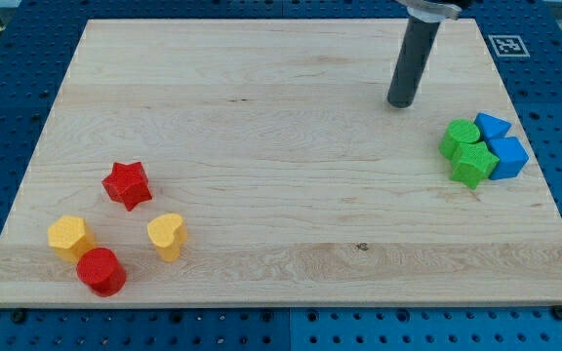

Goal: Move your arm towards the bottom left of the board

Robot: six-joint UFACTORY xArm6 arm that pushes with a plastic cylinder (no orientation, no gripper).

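Note:
My tip [399, 102] rests on the wooden board [261, 117] in the upper right part, coming down from the view's top. It touches no block. To its lower right sits a tight cluster: a green round block [460, 137], a green star-like block [474, 164], a blue block [493, 127] and a blue cube [509, 157]. Far off at the view's bottom left lie a red star [127, 184], a yellow hexagon [69, 237], a yellow heart [167, 235] and a red cylinder [100, 271].
A blue pegboard table [8, 117] surrounds the board on all sides. A black-and-white marker tag [507, 45] lies just off the board's top right corner.

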